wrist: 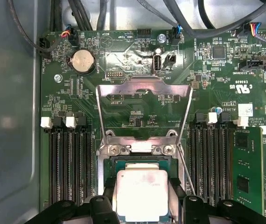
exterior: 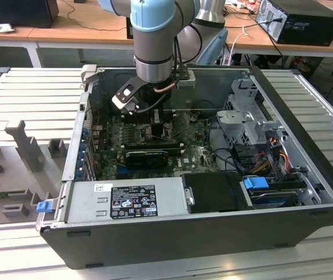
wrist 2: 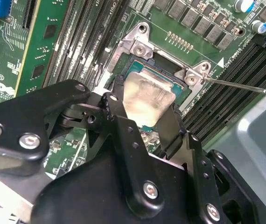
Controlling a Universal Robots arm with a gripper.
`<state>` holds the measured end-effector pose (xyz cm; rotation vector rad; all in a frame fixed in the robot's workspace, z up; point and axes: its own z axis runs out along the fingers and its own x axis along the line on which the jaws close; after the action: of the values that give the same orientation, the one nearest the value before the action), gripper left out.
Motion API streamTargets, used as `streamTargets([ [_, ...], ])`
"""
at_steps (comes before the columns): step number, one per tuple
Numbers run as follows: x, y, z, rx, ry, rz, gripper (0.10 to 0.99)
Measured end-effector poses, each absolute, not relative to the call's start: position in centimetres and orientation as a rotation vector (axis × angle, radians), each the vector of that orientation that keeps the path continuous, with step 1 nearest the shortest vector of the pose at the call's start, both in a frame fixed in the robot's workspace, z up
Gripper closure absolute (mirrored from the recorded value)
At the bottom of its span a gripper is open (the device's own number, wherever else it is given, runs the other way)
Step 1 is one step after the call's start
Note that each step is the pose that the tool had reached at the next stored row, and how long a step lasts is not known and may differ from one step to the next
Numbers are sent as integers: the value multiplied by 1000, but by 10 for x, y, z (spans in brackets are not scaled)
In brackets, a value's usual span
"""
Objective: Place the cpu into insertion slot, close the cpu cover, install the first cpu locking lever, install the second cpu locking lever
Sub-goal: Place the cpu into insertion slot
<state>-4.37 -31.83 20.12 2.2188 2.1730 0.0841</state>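
Note:
In both wrist views the cpu [wrist 2: 148, 97] [wrist: 141, 192], a pale silver square chip, sits between my black fingers [wrist 2: 118, 100] [wrist: 108, 198], which press on its two opposite edges. My gripper [wrist 2: 144, 106] [wrist: 141, 198] [exterior: 155, 119] is shut on it, low inside the computer case. The cpu lies over the insertion slot [wrist 2: 183, 93] [wrist: 142, 162]; whether it is fully seated I cannot tell. The cpu cover [wrist: 144, 86] stands swung open behind the slot. A thin metal locking lever [wrist 2: 245, 87] [wrist: 185, 170] sticks out beside the socket.
Black memory slots [wrist: 67, 163] [wrist: 210, 158] flank the socket on the green board. A coin battery [wrist: 82, 60] and cables [wrist: 184, 18] lie beyond the cover. The exterior view shows the power supply [exterior: 128, 198] at the front and a drive cage [exterior: 251, 116] on its right.

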Motion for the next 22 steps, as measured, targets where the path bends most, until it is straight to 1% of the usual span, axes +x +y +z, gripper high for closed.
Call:
streamTargets([
  [5,-44,-318,201,2218,2174,85,545],
  [6,-44,-318,202,2218,2174,84,482],
  [10,-44,-318,208,2218,2174,85,482],
  [11,-44,-318,209,2218,2174,84,498],
  [17,-44,-318,212,2218,2174,84,871],
  [18,-44,-318,213,2218,2174,84,871],
  [20,-44,-318,214,2218,2174,84,980],
  [22,-44,-318,215,2218,2174,84,980],
])
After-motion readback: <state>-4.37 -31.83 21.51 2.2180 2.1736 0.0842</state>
